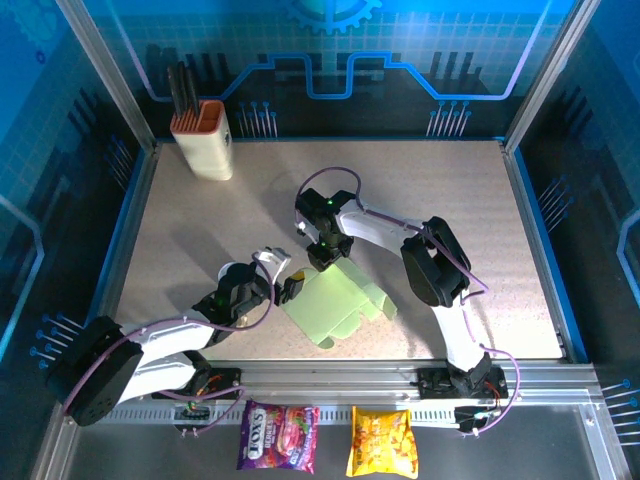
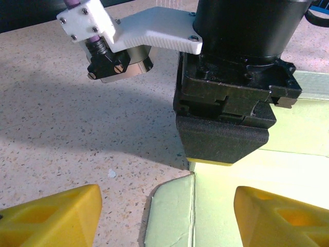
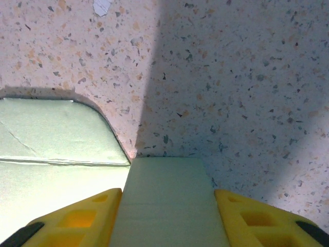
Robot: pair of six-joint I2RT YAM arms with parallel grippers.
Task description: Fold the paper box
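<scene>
A: Loc of paper box (image 1: pixel 338 300)?
B: Laid as an unfolded sheet on table (image 1: pixel 200 230), nr its front edge, betw both arms.
A: right gripper (image 3: pixel 167 206)?
B: Closed on a flap of the sheet; flap is seen pinched betw yellow fingers (image 3: pixel 77 221).
A: left gripper (image 2: pixel 167 206)?
B: Spread wide, nothing gripped; sheet's corner is seen below it.

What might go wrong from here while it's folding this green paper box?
The flap between the fingers of the right gripper could crease crookedly or tear if pulled. The left gripper is open over a corner of the paper box, holding nothing, so the sheet may slide on the table.
</scene>
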